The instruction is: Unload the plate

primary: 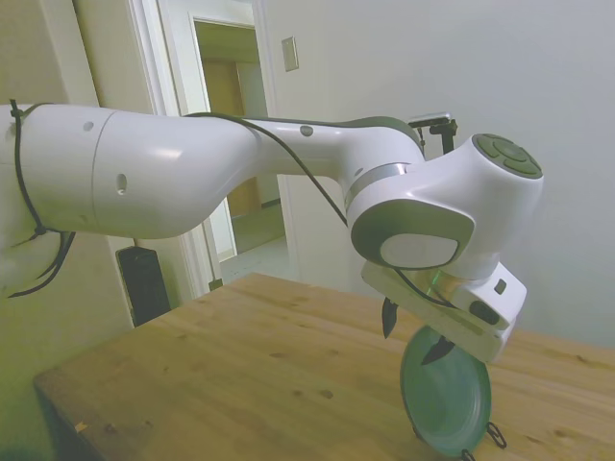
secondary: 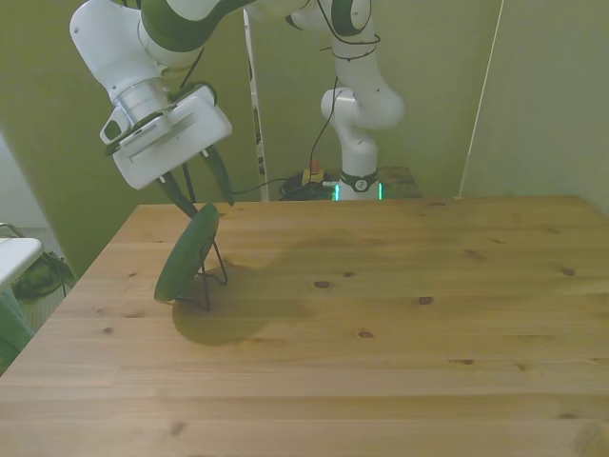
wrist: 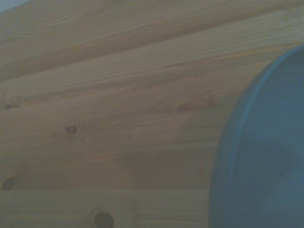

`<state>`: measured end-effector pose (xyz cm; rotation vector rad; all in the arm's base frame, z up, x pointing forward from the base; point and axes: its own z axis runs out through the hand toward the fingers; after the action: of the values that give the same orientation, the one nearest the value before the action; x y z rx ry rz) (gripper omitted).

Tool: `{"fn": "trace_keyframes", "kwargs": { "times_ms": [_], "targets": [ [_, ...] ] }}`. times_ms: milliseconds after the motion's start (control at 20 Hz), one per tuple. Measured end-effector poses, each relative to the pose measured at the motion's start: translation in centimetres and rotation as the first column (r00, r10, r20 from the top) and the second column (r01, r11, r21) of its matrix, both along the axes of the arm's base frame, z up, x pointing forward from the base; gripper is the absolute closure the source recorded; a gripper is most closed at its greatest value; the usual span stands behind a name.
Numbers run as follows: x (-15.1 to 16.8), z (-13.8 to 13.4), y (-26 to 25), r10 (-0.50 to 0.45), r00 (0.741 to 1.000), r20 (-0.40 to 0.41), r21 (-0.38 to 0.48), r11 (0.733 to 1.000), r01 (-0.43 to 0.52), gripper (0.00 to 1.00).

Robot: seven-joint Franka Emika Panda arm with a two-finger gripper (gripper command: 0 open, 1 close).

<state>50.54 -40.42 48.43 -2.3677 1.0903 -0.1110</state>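
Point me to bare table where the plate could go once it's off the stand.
Nearly all the table is bare: the whole stretch from the plate across to the front view's right, plus the near strip. The only crowded spot is the far corner on the front view's left, where plate, wire stand and open gripper bunch together.

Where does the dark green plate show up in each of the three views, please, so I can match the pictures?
Side view: the plate stands on edge at the lower right, just under the gripper.
Front view: it leans on the wire stand at the left, near the table's far edge.
Wrist view: its blurred rim fills one side.
Shared landmark: the knotty wooden table.
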Motion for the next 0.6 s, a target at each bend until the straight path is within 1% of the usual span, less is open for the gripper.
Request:
{"fn": "trace_keyframes", "kwargs": {
  "times_ms": [200, 600],
  "targets": [
    [-0.09, -0.64, -0.42, -0.007, 1.0, -0.009, 0.004, 1.0, 0.007, 1.0],
    [-0.02, -0.69, -0.78, -0.011, 1.0, -0.007, 0.002, 1.0, 0.011, 1.0]
  ]
}}
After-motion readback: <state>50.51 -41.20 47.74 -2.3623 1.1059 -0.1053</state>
